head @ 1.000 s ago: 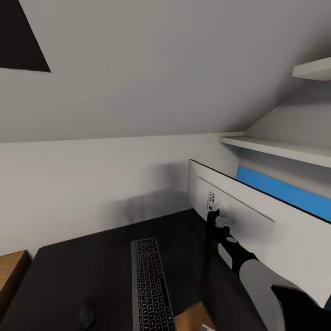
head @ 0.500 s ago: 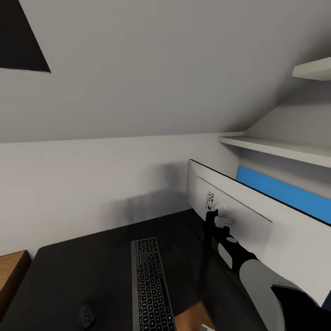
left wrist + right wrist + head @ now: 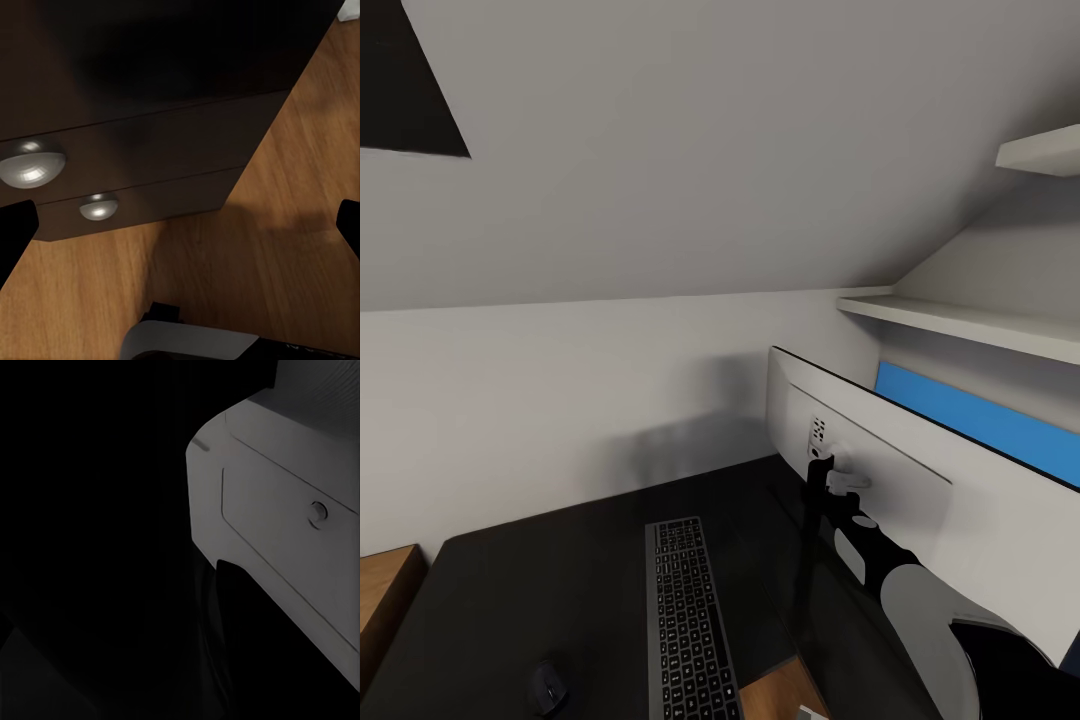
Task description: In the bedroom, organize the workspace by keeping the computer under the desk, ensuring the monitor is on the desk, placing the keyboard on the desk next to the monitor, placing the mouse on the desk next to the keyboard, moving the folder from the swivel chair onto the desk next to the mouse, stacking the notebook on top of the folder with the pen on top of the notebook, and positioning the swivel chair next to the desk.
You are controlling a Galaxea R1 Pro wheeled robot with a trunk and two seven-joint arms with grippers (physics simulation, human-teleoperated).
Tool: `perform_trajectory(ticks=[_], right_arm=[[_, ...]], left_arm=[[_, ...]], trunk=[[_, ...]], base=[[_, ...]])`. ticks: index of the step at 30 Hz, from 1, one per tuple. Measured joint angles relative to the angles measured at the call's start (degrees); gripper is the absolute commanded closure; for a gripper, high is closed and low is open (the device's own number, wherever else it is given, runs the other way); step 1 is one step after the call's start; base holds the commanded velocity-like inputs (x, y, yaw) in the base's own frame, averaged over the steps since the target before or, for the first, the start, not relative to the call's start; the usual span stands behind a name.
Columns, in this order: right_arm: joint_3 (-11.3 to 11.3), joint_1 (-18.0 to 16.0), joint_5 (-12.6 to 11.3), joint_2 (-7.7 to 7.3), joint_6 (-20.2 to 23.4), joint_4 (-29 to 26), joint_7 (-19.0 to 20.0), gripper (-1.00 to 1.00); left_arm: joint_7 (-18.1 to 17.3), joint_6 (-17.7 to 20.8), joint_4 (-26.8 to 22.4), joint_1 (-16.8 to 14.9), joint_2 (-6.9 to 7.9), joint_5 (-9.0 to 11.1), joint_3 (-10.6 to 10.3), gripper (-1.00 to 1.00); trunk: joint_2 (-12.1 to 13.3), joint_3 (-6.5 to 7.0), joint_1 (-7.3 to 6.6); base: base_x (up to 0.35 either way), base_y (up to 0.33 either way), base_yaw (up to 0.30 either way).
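The desk (image 3: 560, 580) has a glossy black top. On it the slim dark keyboard (image 3: 688, 620) lies lengthwise in the middle, with the small dark mouse (image 3: 548, 688) to its left near the front edge. The monitor (image 3: 920, 480) stands at the right, its pale back panel (image 3: 277, 510) turned toward me. My right gripper (image 3: 825, 470) is shut on the mount at the monitor's back. My left gripper (image 3: 180, 229) hangs open below, facing the desk's dark drawer unit (image 3: 150, 150).
White wall shelves (image 3: 960, 320) sit above and behind the monitor, and a blue strip (image 3: 970, 410) shows over its top edge. A light wooden cabinet (image 3: 385, 590) adjoins the desk's left side. Round silver knobs (image 3: 30, 161) stick out of the drawers above the wooden floor (image 3: 300, 225).
The monitor and my right gripper shifted slightly to the left between one second and half a second ago. Since then nothing has visibly moved.
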Motion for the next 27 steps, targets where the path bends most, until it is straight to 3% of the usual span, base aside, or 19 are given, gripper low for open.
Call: perform_trajectory(ticks=[14, 27], right_arm=[[0.0, 0.0, -0.1, 0.0, -0.1, 0.1, 0.0, 1.0], [0.0, 0.0, -0.1, 0.01, -0.1, 0.1, 0.0, 1.0]], left_arm=[[0.0, 0.0, 0.0, 0.0, 0.0, 0.0, -0.1, -1.0], [0.0, 0.0, 0.1, 0.0, 0.0, 0.0, -0.1, -1.0]], trunk=[[0.0, 0.0, 0.0], [0.0, 0.0, 0.04]], base=[[-0.007, 0.0, 0.0], [-0.322, 0.0, 0.0]])
